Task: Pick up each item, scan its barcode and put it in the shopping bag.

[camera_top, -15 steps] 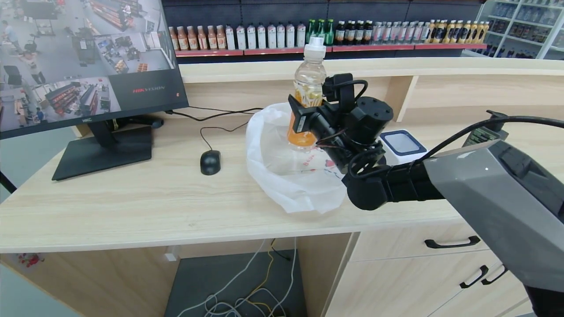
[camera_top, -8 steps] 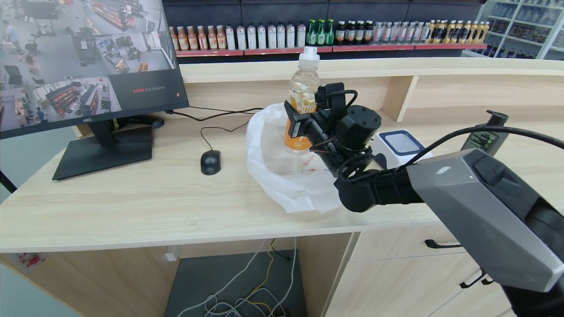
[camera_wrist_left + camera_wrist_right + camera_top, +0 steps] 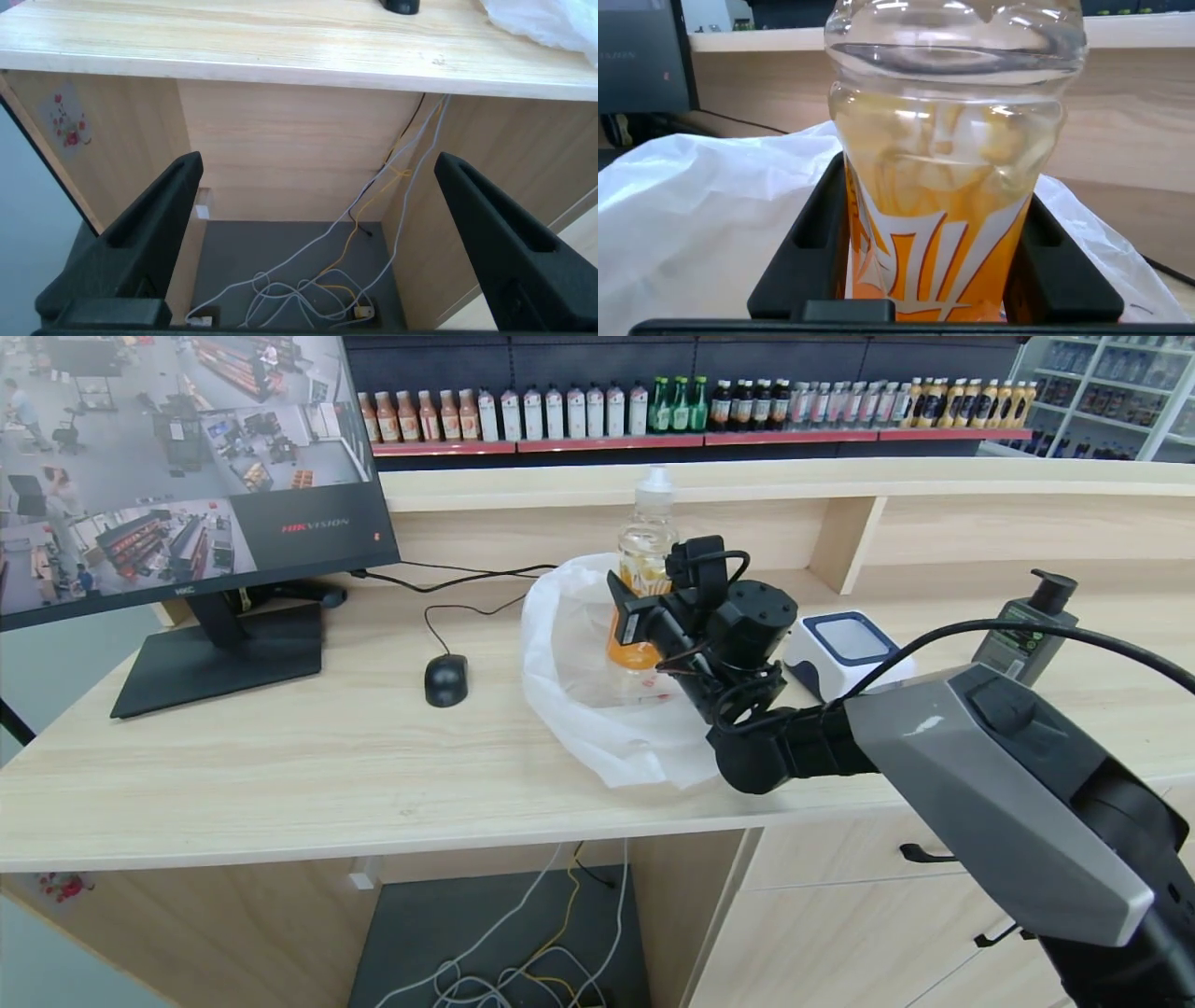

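Note:
My right gripper (image 3: 632,616) is shut on a clear bottle (image 3: 642,558) with an orange label and a white cap, held upright. The bottle's lower part sits inside the mouth of the white plastic shopping bag (image 3: 579,672) on the wooden counter. Up close in the right wrist view, the bottle (image 3: 945,215) stands between the two black fingers (image 3: 808,243), with the bag (image 3: 701,215) spread behind and below it. My left gripper (image 3: 318,243) hangs open below the counter's front edge, with nothing between its fingers. A white barcode scanner (image 3: 845,649) stands just right of the bag.
A monitor (image 3: 177,467) on a black stand fills the counter's left end, with a black mouse (image 3: 445,679) and its cable beside it. A handheld device (image 3: 1027,627) stands at the far right. A raised shelf runs along the back. Cables (image 3: 318,280) lie under the counter.
My right gripper has lowered the bottle into the bag's mouth and drawn slightly back; the cap has dropped from the shelf line to below the ledge. The scanner and handheld device are more exposed.

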Controlling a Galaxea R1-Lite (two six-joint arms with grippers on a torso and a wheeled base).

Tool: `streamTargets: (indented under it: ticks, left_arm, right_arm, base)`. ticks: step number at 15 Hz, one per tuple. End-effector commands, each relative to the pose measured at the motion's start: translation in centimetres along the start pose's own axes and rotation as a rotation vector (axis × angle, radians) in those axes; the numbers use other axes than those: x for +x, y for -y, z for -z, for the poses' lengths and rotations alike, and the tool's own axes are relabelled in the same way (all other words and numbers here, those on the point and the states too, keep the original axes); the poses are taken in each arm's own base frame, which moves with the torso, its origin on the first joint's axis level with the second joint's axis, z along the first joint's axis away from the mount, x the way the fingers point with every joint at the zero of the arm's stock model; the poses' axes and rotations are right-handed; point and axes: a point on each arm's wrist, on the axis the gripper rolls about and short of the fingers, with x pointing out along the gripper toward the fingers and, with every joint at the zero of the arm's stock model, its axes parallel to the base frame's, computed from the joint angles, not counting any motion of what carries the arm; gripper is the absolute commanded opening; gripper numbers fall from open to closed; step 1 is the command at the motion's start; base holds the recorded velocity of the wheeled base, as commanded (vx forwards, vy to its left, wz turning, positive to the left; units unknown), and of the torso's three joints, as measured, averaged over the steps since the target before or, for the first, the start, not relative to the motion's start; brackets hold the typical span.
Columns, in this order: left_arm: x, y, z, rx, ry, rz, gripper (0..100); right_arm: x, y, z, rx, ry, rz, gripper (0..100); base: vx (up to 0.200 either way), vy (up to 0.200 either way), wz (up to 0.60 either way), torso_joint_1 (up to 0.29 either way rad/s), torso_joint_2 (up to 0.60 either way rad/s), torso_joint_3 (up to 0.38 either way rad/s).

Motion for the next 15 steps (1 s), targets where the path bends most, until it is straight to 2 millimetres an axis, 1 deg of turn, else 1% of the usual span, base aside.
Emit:
streamTargets:
  ticks: [1,8,13,15]
  left_arm:
    - [0.0,0.0,0.0,0.0,0.0,-0.001,100]
    - [0.0,0.0,0.0,0.0,0.0,-0.001,100]
    - [0.0,0.0,0.0,0.0,0.0,-0.001,100]
    - [0.0,0.0,0.0,0.0,0.0,-0.001,100]
  right_arm:
    - [-0.1,0.1,0.9,-0.003,-0.018,-0.001,0]
    - [-0.3,-0.1,1.8,-0.004,-0.054,-0.007,0]
    - [-0.3,-0.2,1.6,-0.001,-0.065,-0.01,0]
    - [-0.5,-0.3,1.9,-0.001,-0.08,-0.008,0]
  base:
    - [0.0,0.0,0.0,0.0,0.0,0.0]
    - [0.0,0.0,0.0,0.0,0.0,0.0]
    - [0.0,0.0,0.0,0.0,0.0,0.0]
    - [0.0,0.0,0.0,0.0,0.0,0.0]
